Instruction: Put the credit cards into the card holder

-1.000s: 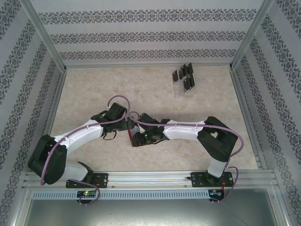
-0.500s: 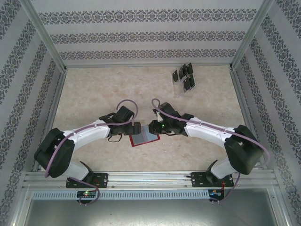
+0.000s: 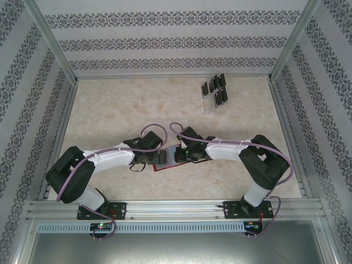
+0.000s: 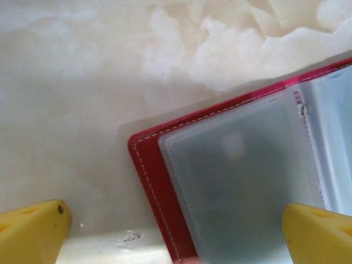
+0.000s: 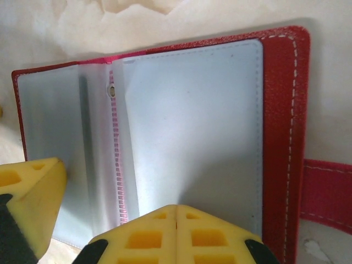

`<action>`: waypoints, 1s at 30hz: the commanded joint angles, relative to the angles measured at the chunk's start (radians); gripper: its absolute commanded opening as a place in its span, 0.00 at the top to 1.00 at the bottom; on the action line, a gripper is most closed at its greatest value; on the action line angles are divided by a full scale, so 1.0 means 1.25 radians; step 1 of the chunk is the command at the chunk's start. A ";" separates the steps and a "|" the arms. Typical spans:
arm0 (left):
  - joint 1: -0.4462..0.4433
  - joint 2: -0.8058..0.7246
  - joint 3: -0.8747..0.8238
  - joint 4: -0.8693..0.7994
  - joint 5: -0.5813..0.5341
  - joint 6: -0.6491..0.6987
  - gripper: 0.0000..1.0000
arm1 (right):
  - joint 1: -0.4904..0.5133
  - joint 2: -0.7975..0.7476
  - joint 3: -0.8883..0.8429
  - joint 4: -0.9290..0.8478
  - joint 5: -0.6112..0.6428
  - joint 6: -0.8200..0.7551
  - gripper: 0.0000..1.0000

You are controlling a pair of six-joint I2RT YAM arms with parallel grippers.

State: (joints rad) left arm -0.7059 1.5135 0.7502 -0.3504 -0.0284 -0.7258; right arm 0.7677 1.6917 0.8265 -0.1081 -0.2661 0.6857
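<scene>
The card holder (image 3: 168, 157) is a small red wallet lying open on the table, its grey pocket panels (image 5: 192, 126) facing up. My left gripper (image 3: 158, 157) is wide open, and in the left wrist view (image 4: 176, 234) the wallet's left half (image 4: 242, 181) lies between its yellow fingertips. My right gripper (image 3: 179, 155) is shut, and its joined tips (image 5: 176, 231) rest on the right pocket panel with nothing seen between them. The credit cards (image 3: 215, 89) are dark and stand far back in a clear rack.
The clear slotted rack (image 3: 212, 105) sits at the back right of the table. A red strap (image 5: 327, 192) sticks out from the wallet's right edge. Metal rails and patterned walls (image 3: 33, 110) bound the table. One left fingertip (image 5: 27, 192) shows beside the wallet's left panel.
The right gripper has closed and now sits on the wallet's right side. The wallet went from tilted up to lying open and flat. The left gripper shifted right onto it.
</scene>
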 commanded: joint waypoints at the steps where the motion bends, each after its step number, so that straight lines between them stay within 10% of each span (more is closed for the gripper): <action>1: -0.001 -0.004 -0.029 -0.052 -0.042 -0.019 0.00 | -0.008 0.001 -0.030 0.019 0.038 0.022 0.94; 19: 0.073 -0.002 -0.031 -0.034 -0.040 0.077 0.00 | -0.008 -0.053 -0.106 0.045 0.082 0.121 0.93; 30: 0.075 -0.017 -0.020 -0.015 -0.015 0.081 0.00 | -0.080 -0.157 0.142 -0.124 0.017 -0.041 0.65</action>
State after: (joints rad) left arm -0.6510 1.4971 0.7303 -0.3359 0.0154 -0.6582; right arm 0.7166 1.5494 0.8795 -0.1562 -0.2401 0.7353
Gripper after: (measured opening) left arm 0.999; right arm 0.340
